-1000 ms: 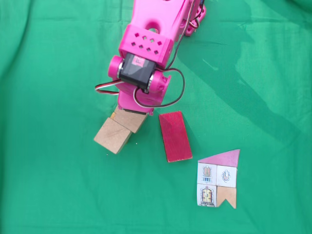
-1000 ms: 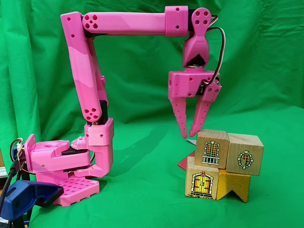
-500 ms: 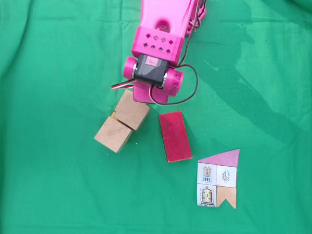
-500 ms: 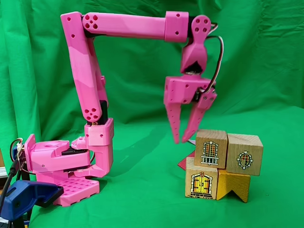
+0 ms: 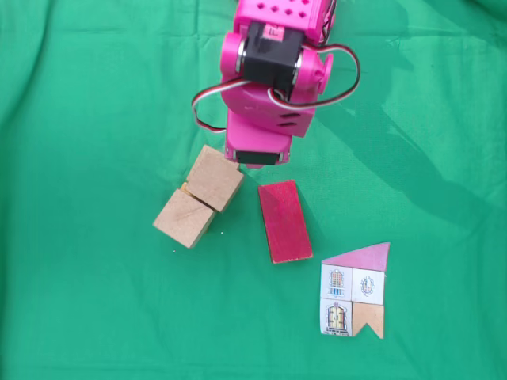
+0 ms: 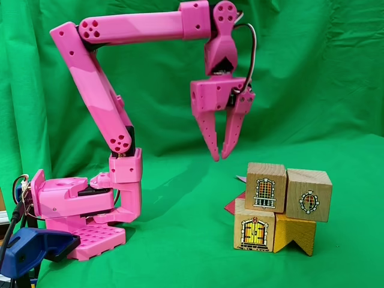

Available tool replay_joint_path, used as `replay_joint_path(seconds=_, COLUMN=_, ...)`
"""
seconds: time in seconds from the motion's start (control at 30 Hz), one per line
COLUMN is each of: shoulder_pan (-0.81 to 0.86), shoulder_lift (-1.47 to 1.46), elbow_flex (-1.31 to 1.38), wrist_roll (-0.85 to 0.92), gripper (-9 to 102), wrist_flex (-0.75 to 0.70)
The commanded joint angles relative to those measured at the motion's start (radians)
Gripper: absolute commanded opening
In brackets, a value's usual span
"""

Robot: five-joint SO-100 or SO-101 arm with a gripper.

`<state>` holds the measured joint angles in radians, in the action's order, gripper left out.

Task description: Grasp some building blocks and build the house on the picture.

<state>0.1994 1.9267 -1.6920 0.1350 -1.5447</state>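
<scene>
While the four cubes [image 6: 282, 207] already stand stacked two on two at the front, the gripper [image 6: 219, 157] hangs above the tabletop [image 5: 95, 301] with jaws nearly closed, empty; the red block [image 5: 283, 220] lies flat beside them, unplaced as roof, left of the picture [image 5: 354, 290].

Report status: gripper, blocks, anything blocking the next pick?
Gripper empty, fingertips nearly together, hanging above the cloth. Four blocks stacked two by two; red block lies flat, untouched, beside the stack. Nothing on it. Picture lies apart.
</scene>
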Motion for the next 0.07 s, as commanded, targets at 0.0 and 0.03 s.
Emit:
replay_joint_path(seconds=0.0, shoulder_pan=0.006, shoulder_lift=-0.058, elbow_flex=0.138, wrist_roll=0.002, gripper=0, wrist_flex=0.006)
replay_joint_path(seconds=0.03, shoulder_pan=0.008, shoulder_lift=-0.106, elbow_flex=0.179, wrist_roll=0.002, gripper=0, wrist_flex=0.006)
